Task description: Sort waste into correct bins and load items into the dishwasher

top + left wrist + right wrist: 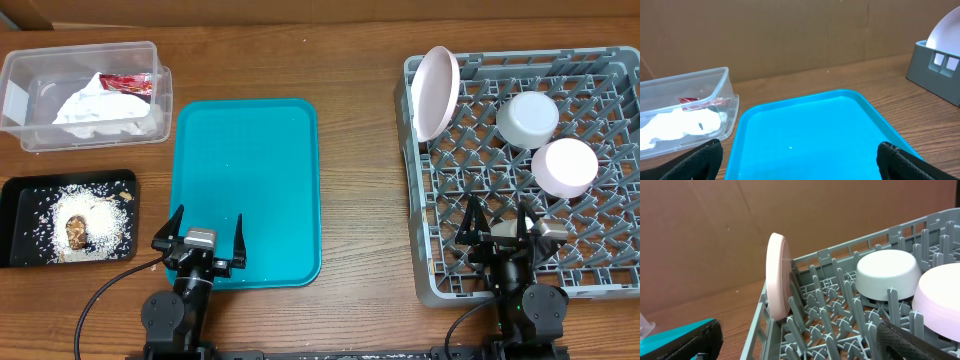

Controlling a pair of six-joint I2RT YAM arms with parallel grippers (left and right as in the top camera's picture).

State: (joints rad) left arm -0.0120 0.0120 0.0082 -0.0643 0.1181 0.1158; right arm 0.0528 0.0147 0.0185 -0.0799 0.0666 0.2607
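Most of what could go wrong here sits on the right. The right gripper [497,210] hangs released and empty, high over the near part of the dish rack [600,80], its fingers above the upright pegs. If the arm swung sideways after lowering, it could catch a peg and jolt the rack. The large plate [436,92] stands on edge at the rack's far-left corner, leaning by the wall, so it looks the likeliest thing to topple or slide out.

On the left, the left gripper [209,222] is spread wide with nothing in it, over the near edge of the teal tray [250,160]. Its cable [95,300] trails across the bench [360,200] near the black tray [20,200]. A careless sweep leftward could nudge that tray and spill rice [100,215] over its low rim.

Counted:
- **Rack:** one, on the right, holding one plate, the large one, and at least two bowls turned upside down.
- **Clear tub [30,95]:** one, far left, holding one napkin [100,110] and one red wrapper [128,84].
- **Black tray:** one, with one brown lump [76,232] and rice grains too many to count.
- **Teal tray:** one, with nothing on it.
- **Wooden stick:** I cannot pick one out.
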